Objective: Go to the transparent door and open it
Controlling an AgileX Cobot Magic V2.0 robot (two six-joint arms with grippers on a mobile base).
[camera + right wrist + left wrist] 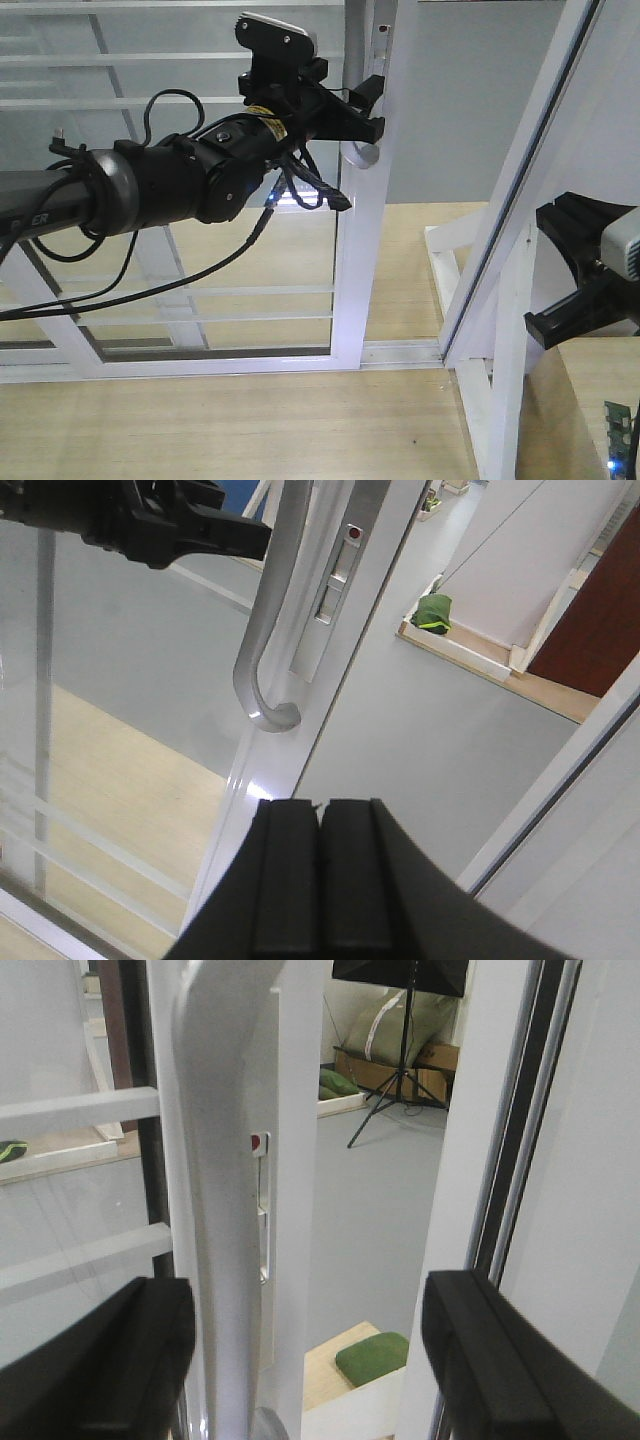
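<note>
The wood floor [250, 420] carried a white track [200, 366] holding the door [358, 260], with a white brace [478, 390] standing beside it. Beyond, on the grey floor [370, 1200], stood a tripod [408, 1040] and a box [440, 1058].

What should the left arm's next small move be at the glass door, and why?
Probably close the left end effector on the grey curved bar handle of the white-framed transparent glass door. In the left wrist view its open black fingers stand either side of the handle, nothing gripped yet, so sliding now would likely slip.
</note>
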